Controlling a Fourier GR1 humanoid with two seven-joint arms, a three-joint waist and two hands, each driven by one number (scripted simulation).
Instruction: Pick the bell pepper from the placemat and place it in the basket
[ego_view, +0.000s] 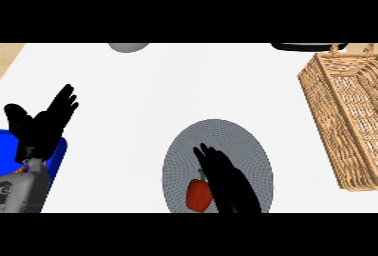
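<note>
bell pepper (198, 195) on placemat (251, 150) | right robot hand (225, 177) beside it, fingers straight

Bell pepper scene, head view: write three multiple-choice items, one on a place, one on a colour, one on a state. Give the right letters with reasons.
1. Where does the red bell pepper lie?
A. in the wicker basket
B. on the grey placemat
C. on the blue object

2. What colour is the placemat?
A. grey
B. green
C. yellow

3. How is the right hand held?
A. curled round the pepper
B. fingers straight, beside the pepper
C. inside the basket

Key: 1 B, the pepper sits on the mat's lower part. 2 A, the round mat is grey. 3 B, its fingers stretch out over the mat, right of the pepper.
</note>
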